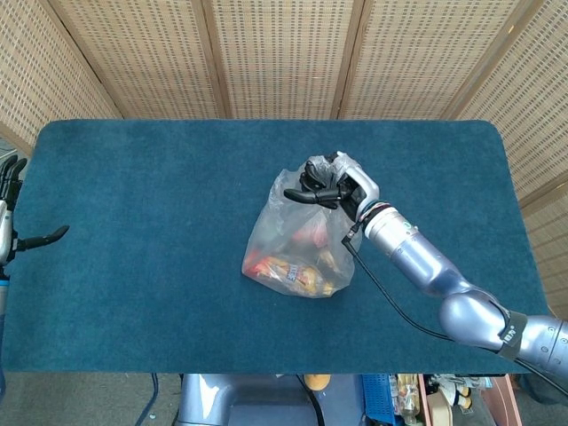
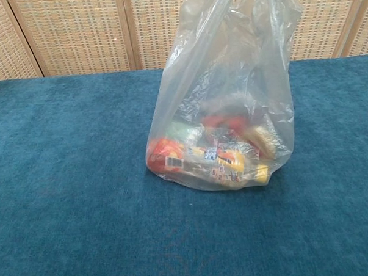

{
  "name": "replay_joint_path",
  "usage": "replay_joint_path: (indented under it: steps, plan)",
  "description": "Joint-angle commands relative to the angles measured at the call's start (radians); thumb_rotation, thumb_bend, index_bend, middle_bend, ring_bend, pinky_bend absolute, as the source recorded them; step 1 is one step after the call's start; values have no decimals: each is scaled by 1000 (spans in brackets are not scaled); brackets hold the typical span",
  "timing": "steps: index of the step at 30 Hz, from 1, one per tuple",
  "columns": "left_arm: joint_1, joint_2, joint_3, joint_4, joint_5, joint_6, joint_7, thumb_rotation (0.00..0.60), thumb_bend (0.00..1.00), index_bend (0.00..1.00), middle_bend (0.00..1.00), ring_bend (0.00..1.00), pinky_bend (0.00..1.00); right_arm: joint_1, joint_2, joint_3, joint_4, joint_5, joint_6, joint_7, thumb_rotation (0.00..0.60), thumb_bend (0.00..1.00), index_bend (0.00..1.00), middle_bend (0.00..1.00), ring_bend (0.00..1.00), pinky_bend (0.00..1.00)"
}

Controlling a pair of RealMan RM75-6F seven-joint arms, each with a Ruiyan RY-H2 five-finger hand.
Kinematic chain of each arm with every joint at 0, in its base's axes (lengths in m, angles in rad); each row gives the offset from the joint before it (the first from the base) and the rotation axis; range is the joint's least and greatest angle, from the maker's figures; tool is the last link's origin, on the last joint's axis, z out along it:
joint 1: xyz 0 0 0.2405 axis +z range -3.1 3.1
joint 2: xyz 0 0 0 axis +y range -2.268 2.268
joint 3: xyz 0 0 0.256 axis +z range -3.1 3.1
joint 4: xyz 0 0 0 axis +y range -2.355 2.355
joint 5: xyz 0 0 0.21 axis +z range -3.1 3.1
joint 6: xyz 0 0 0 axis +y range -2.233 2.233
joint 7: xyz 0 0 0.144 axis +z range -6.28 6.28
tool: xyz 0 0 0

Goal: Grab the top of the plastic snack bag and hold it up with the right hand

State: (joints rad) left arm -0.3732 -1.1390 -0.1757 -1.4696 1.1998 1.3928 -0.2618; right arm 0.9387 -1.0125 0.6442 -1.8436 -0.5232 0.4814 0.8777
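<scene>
A clear plastic snack bag point(image 1: 297, 240) with red, yellow and orange packets inside stands near the middle of the blue table. My right hand point(image 1: 330, 184) grips the bunched top of the bag, fingers curled around the plastic. In the chest view the snack bag point(image 2: 222, 112) stretches tall, its top running out of frame, its bottom close to the cloth; I cannot tell if it touches. The right hand is not seen there. My left hand point(image 1: 16, 209) hangs at the table's left edge, fingers apart, holding nothing.
The blue cloth table point(image 1: 160, 266) spreads wide on all sides of the bag. Woven screen panels point(image 1: 284, 53) stand behind it. Boxes and cables point(image 1: 399, 390) lie on the floor below the near edge.
</scene>
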Motion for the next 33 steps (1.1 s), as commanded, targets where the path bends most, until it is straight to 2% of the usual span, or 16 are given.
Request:
replay_joint_path:
  steps: [1, 3, 5, 7, 9, 10, 12, 22, 27, 33]
  plan:
    - [46, -3, 16, -8, -8, 28, -30, 600, 143, 0, 0, 0, 0, 30, 29, -22, -17, 48, 3, -34, 600, 153, 951, 909, 753, 1000]
    - [66, -11, 20, -5, -9, 40, -47, 600, 143, 0, 0, 0, 0, 43, 35, -29, -24, 73, 21, -48, 600, 179, 958, 910, 755, 1000]
    - [86, -21, 21, 4, -5, 52, -66, 600, 143, 0, 0, 0, 0, 64, 45, -44, -33, 110, 37, -71, 600, 319, 963, 913, 759, 1000]
    - [97, -30, 20, 13, 2, 61, -78, 600, 144, 0, 0, 0, 0, 79, 53, -55, -38, 137, 42, -88, 600, 660, 967, 916, 764, 1000]
    - [106, -37, 19, 26, 12, 63, -93, 600, 144, 0, 0, 0, 0, 92, 58, -61, -42, 164, 45, -100, 600, 901, 968, 917, 766, 1000]
    - [108, -40, 17, 32, 17, 63, -100, 600, 144, 0, 0, 0, 0, 96, 60, -62, -44, 173, 43, -103, 600, 969, 967, 918, 766, 1000]
    - [112, -41, 14, 39, 28, 63, -110, 600, 145, 0, 0, 0, 0, 96, 61, -56, -46, 184, 35, -100, 600, 1000, 967, 918, 766, 1000]
    - [133, -36, 17, 28, 90, 91, -86, 600, 147, 0, 0, 0, 0, 103, 85, -26, -44, 187, 30, -125, 600, 1000, 967, 920, 773, 1000]
    - [143, -17, 22, 1, 84, 72, -48, 600, 150, 0, 0, 0, 0, 148, 156, -1, -52, 250, 19, -152, 600, 1000, 967, 920, 773, 1000]
    - [149, 25, 21, -54, 46, 18, 8, 600, 152, 0, 0, 0, 0, 223, 280, 24, -55, 381, -13, -173, 600, 1000, 967, 920, 773, 1000]
